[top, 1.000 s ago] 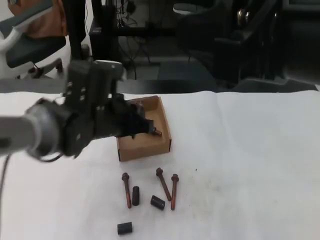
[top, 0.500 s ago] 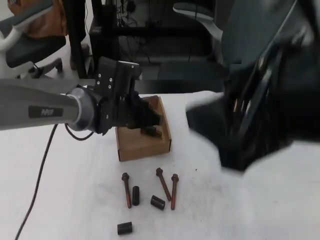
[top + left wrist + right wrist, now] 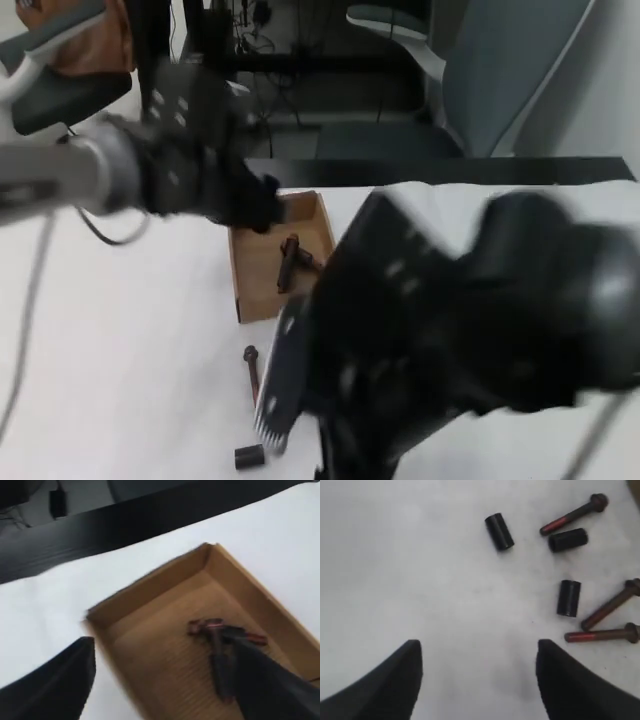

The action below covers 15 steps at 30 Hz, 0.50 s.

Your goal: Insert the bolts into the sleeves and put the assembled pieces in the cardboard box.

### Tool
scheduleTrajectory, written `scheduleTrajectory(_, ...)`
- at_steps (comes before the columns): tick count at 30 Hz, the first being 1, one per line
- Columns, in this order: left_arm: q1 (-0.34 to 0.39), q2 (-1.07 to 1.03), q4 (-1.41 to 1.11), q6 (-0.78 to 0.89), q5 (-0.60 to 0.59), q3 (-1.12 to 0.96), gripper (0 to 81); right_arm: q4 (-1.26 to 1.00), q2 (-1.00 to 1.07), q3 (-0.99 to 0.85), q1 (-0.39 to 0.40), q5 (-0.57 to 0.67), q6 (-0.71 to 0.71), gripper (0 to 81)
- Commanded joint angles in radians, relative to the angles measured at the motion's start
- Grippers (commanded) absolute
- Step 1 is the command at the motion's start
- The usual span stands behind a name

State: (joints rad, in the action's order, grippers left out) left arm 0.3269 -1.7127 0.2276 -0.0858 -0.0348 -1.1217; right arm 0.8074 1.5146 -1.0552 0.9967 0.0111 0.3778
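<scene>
So the right arm (image 3: 450,330) has swung in from the side and now sits right across the high view. Its jaws are wide and empty over the loose parts on the surface (image 3: 120,350). The left arm (image 3: 170,165) has backed away up and off the cardboard box (image 3: 255,285), jaws wide too, nothing in them. The assembled piece (image 3: 220,650) it was carrying a second ago now lies inside the box. I'd call that one delivered, with the right wrist view showing three bolts (image 3: 575,514) and three sleeves (image 3: 499,531) left to pair up.

Annoying bits: the right arm covers most of the loose parts from above. The piece in the box is blurry, so I can't tell how far the bolt sits in its sleeve.
</scene>
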Motion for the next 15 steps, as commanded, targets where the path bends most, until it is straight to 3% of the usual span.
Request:
scheduleTrajectory(1,-0.072,0.097,0.155,-0.064,0.041,-0.010,70.0,-0.047,0.081,-0.002,-0.013,0.009,0.076,56.8)
scheduleTrajectory(4,-0.169,0.181,0.251,-0.017,0.035,-0.008,70.0,-0.086,0.138,-0.007,-0.043,0.009,0.102,55.6)
scheduleTrajectory(8,-0.285,0.261,0.330,0.041,-0.067,-0.008,70.0,-0.155,0.179,-0.028,-0.110,0.001,0.125,55.6)
scheduleTrajectory(12,-0.353,0.304,0.380,0.062,-0.135,-0.008,70.0,-0.208,0.213,-0.089,-0.174,0.001,0.132,55.6)
scheduleTrajectory(15,-0.359,0.311,0.420,0.062,-0.158,-0.008,70.0,-0.217,0.259,-0.144,-0.210,0.019,0.132,55.6)
